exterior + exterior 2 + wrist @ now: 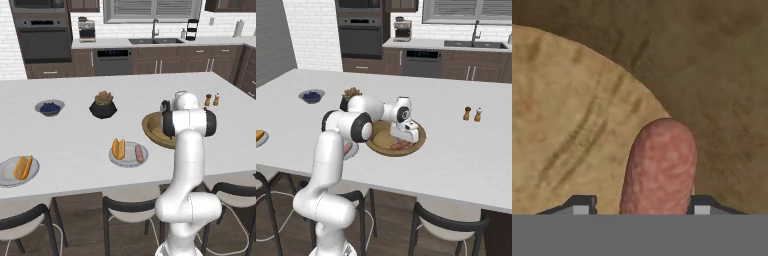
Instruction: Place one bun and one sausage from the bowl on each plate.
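Sausage [659, 167] lay on the floor of the bowl [418, 136], and I saw my gripper [641, 204] down in there with a fingertip [579, 205] on either side of it, though I could not tell whether the jaws had yet pinched it. On the tabletop [75, 145] the near plate [129, 159] already carried a bun [118, 148] and another sausage [139, 153], while the far-left plate [6, 172] carried a bun [22, 167].

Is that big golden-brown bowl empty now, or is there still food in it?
Not empty. A pinkish-red sausage lies on the floor of the wide golden-brown bowl, between the robot's dark finger tips. No buns show in it.
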